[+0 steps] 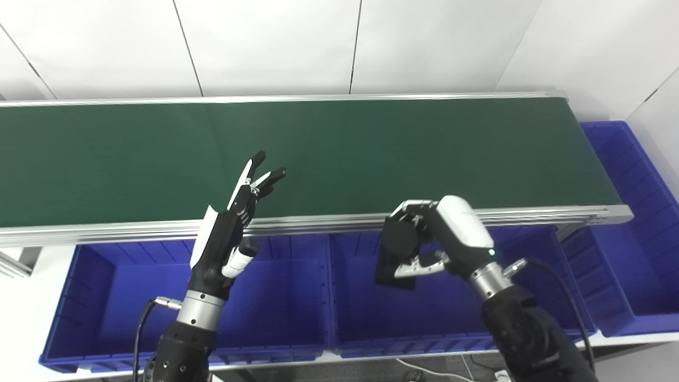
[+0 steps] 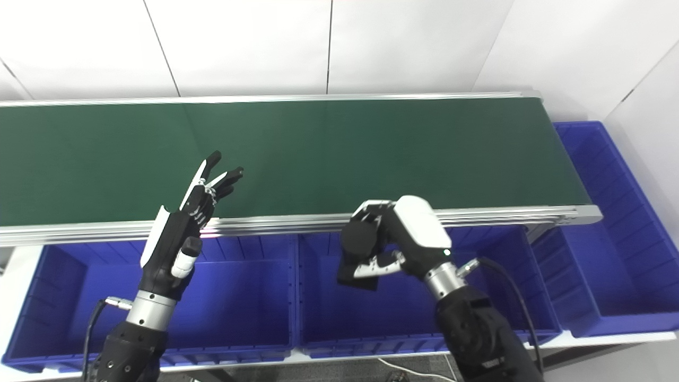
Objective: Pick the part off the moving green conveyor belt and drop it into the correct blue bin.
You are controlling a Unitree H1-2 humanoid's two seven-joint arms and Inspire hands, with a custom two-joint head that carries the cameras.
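Observation:
My right hand is shut on a black part, a dark block-like piece, and holds it over the middle blue bin, just in front of the belt's near rail. The same hand and part show in the right eye view. My left hand is open and empty, fingers spread and pointing up, raised over the near edge of the green conveyor belt above the left blue bin. No part shows on the belt.
A third blue bin stands at the belt's right end. The belt's aluminium near rail runs between the belt and the bins. White wall panels stand behind. A cable lies on the floor below.

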